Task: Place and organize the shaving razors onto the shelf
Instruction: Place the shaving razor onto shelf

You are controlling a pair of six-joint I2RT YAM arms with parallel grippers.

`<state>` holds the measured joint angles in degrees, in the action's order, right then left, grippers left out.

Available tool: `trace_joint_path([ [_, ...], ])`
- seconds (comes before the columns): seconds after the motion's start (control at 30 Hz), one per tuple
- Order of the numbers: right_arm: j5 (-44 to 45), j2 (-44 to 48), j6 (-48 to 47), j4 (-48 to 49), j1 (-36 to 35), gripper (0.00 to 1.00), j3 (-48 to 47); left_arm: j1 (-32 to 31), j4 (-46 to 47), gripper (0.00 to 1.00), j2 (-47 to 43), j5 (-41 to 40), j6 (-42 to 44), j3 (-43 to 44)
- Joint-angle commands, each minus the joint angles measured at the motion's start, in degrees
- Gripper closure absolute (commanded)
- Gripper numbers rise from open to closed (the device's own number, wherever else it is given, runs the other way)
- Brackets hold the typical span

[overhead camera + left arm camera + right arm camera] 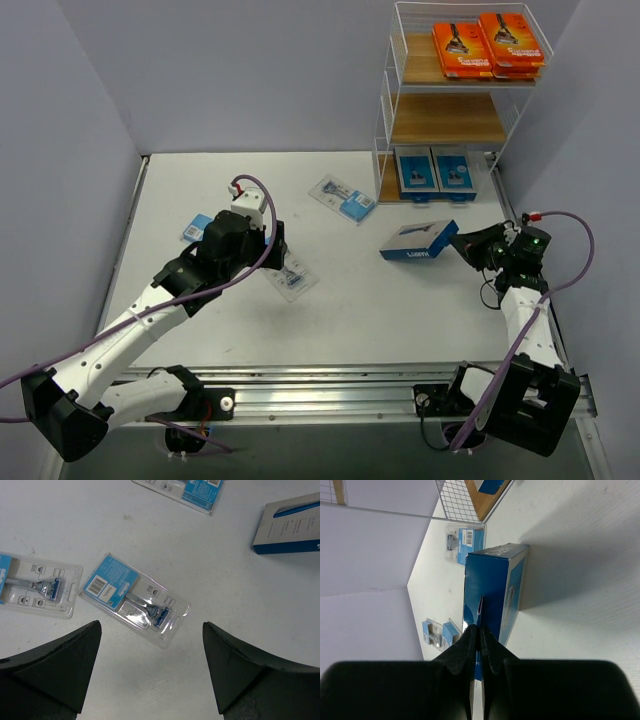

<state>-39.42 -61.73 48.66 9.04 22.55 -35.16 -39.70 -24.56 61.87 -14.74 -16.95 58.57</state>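
Observation:
The shelf (388, 100) stands at the far right. At least three orange razor boxes (490, 45) lie on its top tier and two blue-and-grey boxes (433, 172) on the bottom tier. My right gripper (479, 630) is shut on the thin end flap of a blue-and-grey box (492, 587), which shows in the top view (418, 241) just in front of the shelf. My left gripper (151, 623) is open and empty, hovering over a clear blister pack (132, 597) that lies flat on the table (292, 278).
A second blister pack (343, 198) lies near the shelf's foot. A third (37, 585) lies left of the left gripper, partly under the arm in the top view (197, 228). The shelf's middle tier (445, 120) holds nothing. Grey walls close in both sides.

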Motion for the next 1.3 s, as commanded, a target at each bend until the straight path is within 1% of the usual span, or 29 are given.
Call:
trace_joint_path([
  [0.0,-2.85,-0.58,0.03,1.69,0.57,1.0,-2.11,-0.29,2.32,0.09,0.01,-0.55,-0.28,0.58],
  [0.33,-3.47,-1.46,-1.64,1.6,0.57,1.0,0.44,-0.29,2.5,0.09,0.36,-0.46,-0.36,0.5],
  [0.43,-3.65,-1.81,-0.6,1.42,0.57,1.0,-2.1,-0.2,2.5,0.09,0.27,-0.46,-0.28,0.5],
  [0.6,-3.82,-3.91,1.52,1.6,0.57,1.0,-10.53,-0.2,2.5,0.09,0.27,-0.02,-0.28,0.5],
  [0.83,-5.05,-7.61,4.07,3.62,0.57,1.0,-16.52,-0.11,2.32,0.09,0.27,-0.55,-0.28,0.58],
  [1.0,-5.49,-9.01,-1.63,-4.37,0.57,1.0,-19.33,-0.11,2.32,0.09,0.1,-0.73,-0.28,0.58],
  [1.03,-5.67,-9.1,-3.91,-5.68,0.57,1.0,-20.29,-0.11,2.32,0.09,-0.08,-0.73,-0.28,0.58],
  [1.07,-5.67,-9.19,-4.71,-8.13,0.57,1.0,-20.65,-0.11,2.32,0.09,0.01,-0.55,-0.28,0.58],
  [1.13,-5.67,-8.67,-5.86,-8.77,0.48,1.0,-21.27,-0.02,2.23,0.09,0.01,-0.29,-0.28,0.67],
  [1.27,-3.57,-9.01,-8.67,-15.35,0.22,1.0,-22.76,-0.11,2.32,0.09,-0.25,-0.29,-0.28,0.58],
])
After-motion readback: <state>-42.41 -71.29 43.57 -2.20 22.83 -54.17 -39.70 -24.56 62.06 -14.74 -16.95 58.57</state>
